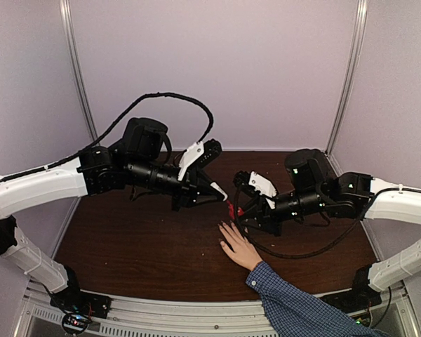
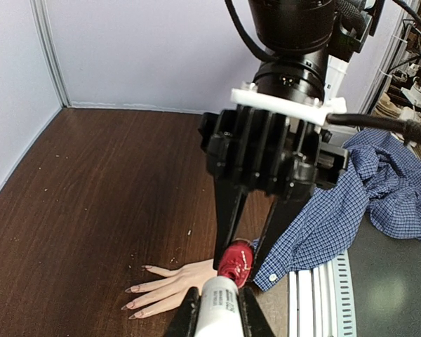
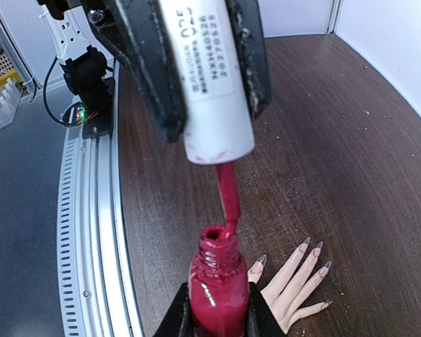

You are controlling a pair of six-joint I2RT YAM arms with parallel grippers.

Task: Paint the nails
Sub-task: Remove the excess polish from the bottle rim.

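Because the nails (image 3: 314, 247) are small, hard, smooth plates on a living hand (image 1: 238, 246) flat on the desk (image 1: 126, 239), they are judged unfit for gripping and should take only a light stroke of the brush (image 3: 226, 193). The left tool (image 2: 217, 316) is clamped on the white cap (image 3: 210, 91), the right tool (image 3: 219, 317) on the red bottle (image 3: 216, 281), the brush dipped in its neck. The nails lie below and just near of both tools, touching neither.

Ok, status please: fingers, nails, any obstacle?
Left fingers shut on white cap, brush in bottle. Right fingers shut on bottle. Hand flat, nails exposed. Nothing blocking.
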